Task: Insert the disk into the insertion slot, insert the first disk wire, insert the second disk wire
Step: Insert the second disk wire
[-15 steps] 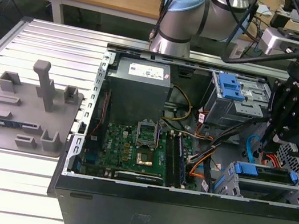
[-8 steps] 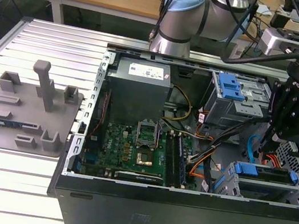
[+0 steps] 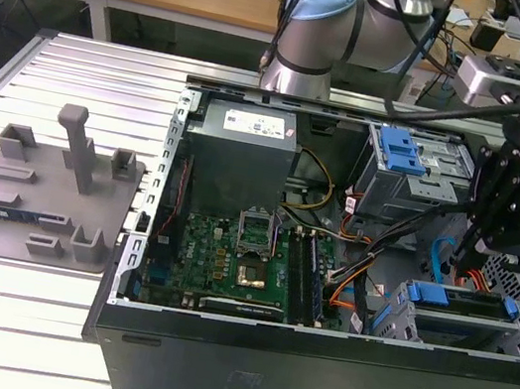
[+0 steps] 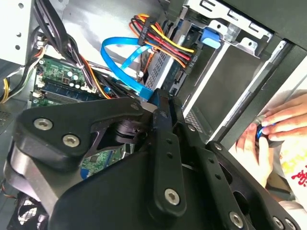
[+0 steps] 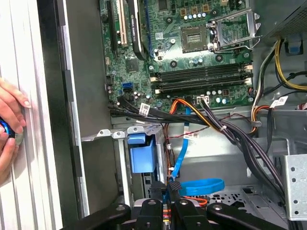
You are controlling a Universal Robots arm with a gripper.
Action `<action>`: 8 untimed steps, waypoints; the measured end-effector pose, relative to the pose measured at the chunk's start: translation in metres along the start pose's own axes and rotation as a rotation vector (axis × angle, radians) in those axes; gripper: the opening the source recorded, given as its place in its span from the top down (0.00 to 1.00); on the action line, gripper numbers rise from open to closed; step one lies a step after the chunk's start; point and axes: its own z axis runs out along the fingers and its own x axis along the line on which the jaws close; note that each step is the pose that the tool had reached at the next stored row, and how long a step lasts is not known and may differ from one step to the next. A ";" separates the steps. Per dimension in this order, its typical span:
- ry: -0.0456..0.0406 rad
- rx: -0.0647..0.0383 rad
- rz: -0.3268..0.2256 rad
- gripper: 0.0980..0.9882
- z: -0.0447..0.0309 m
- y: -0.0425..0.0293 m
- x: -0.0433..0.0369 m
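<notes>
- Exterior view: the gripper [image 3: 471,254] hangs inside the computer case [image 3: 311,365], above the disk [image 3: 455,315], which sits in the insertion slot [image 3: 513,300].
- Second wrist view: fingers closed on the blue wire [image 4: 125,62], it seems.
- First wrist view: wire step likely; connector needs alignment.

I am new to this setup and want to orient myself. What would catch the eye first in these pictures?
First the open computer case lying on the slatted table, with its green motherboard exposed. At the exterior view's right, the black gripper reaches down into the case above the disk in its blue carrier, which already sits in the insertion slot. In the second wrist view, a bright blue flat cable loops just beyond the gripper.
</notes>
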 end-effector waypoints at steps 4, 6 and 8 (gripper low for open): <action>-0.0535 -0.004 -0.003 0.93 0.0009 -0.0005 0.0051; -0.0689 -0.005 -0.005 0.93 0.0013 -0.0007 0.0071; -0.0860 -0.006 -0.012 0.93 0.0016 -0.0009 0.0086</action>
